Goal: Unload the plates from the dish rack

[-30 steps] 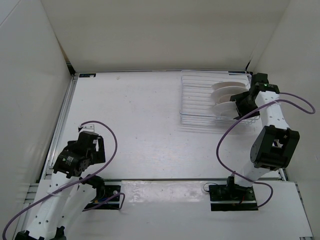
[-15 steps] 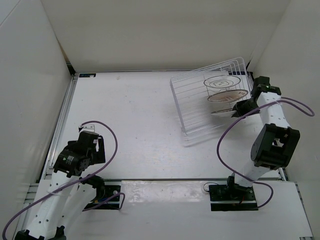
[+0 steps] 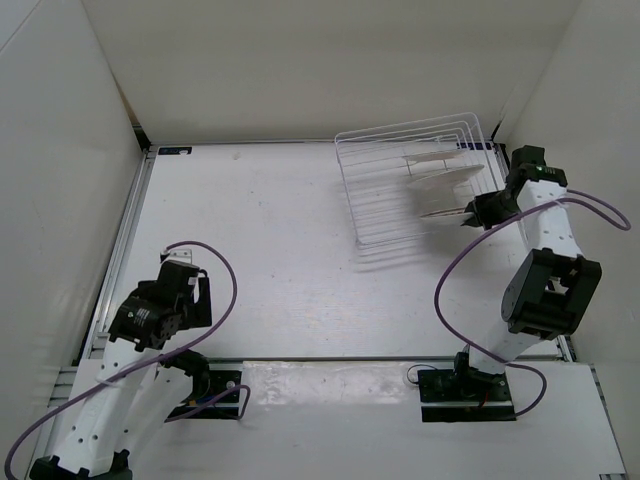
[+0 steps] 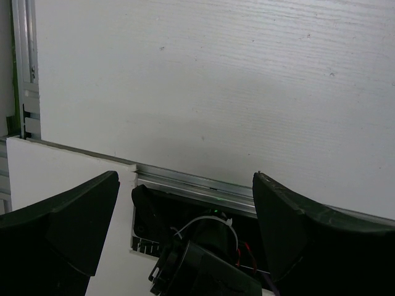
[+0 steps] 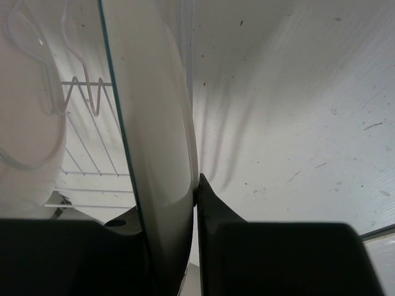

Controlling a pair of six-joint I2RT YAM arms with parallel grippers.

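Dish rack tilted up since before, right gripper pinched on plate rim, left gripper wide open, empty

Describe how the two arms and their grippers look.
The left arm and right arm have white links with black joint housings. Each carries a looping purple cable. The left gripper and right gripper have black fingers.

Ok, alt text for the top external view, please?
The right gripper pinches the rim of a white plate in the clear dish rack, which sits tilted at the far right of the table. The left gripper is open at near left.
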